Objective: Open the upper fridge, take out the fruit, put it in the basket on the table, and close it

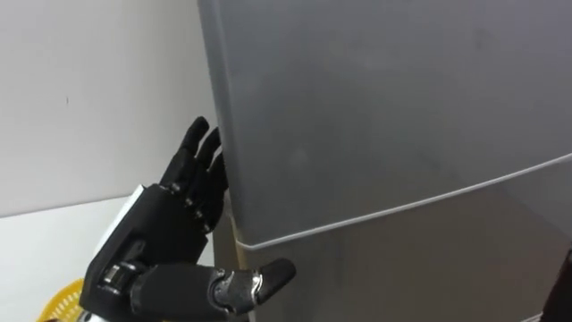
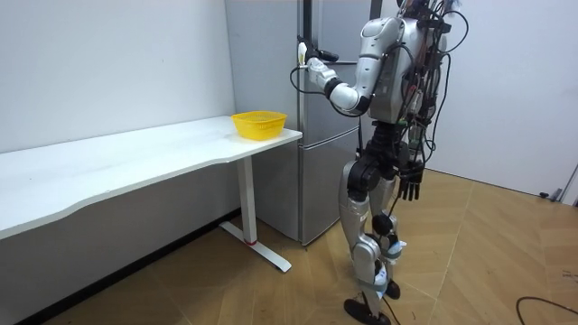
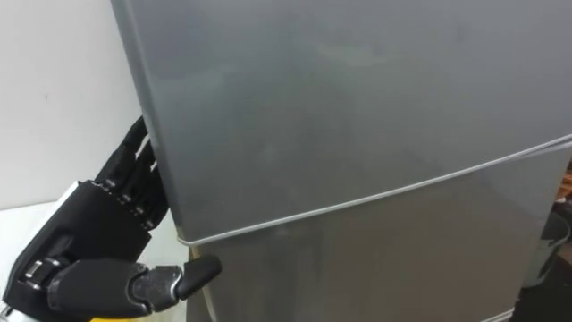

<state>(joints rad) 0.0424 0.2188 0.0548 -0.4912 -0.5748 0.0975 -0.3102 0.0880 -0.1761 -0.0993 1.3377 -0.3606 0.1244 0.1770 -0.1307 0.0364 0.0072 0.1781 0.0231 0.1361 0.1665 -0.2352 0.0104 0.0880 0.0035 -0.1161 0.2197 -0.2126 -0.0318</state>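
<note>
Where the left eye view looks onto the fridge (image 1: 500,134), we see the left hand (image 1: 174,224) raised against the left edge of its upper door (image 1: 357,89). The fingers are straight and point up along that edge, the thumb reaches toward the seam below, and the hand grips nothing. That door is slightly open, but we cannot tell what lies behind it. In the room view the robot stands facing the fridge with its left arm bent and lifted, while its right hand (image 2: 411,187) hangs by the thigh, fingers loose. A yellow basket (image 2: 259,123) sits at the table (image 2: 135,158) end beside the fridge; we cannot tell its contents. In the right eye view the door edge hides part of the left fingers.
</note>
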